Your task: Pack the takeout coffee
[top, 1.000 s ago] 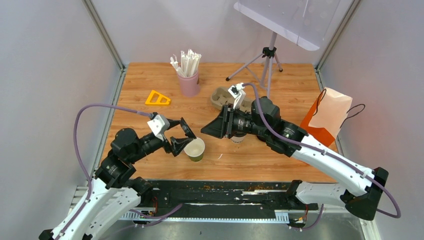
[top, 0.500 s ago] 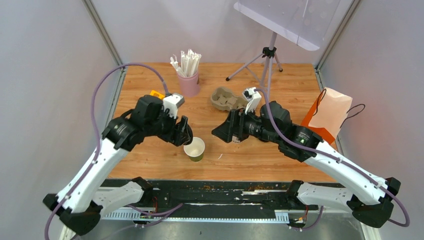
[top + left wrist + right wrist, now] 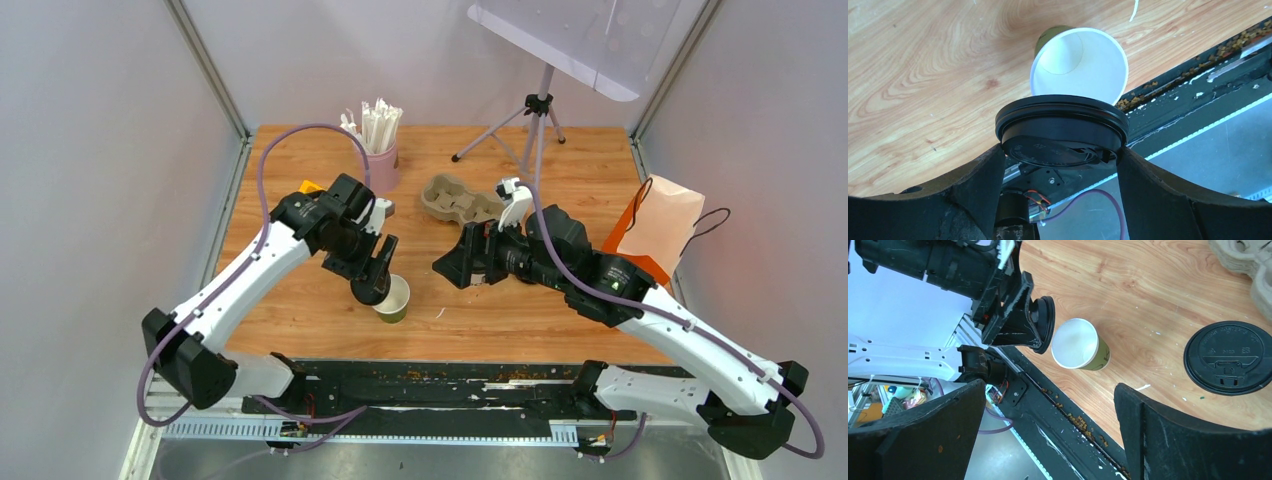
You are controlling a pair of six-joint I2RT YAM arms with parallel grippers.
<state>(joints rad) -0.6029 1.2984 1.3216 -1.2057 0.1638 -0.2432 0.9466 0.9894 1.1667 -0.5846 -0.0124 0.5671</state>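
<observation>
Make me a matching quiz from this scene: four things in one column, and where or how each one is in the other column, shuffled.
Things:
1. olive-green cup
2. black lid
3. pink cup
4. paper bag

States:
A. at the right edge of the table
B. clamped in the left gripper
C. standing open, no lid on
D. filled with white sticks

Pairs: 1-C, 2-B, 3-D, 4-A
</observation>
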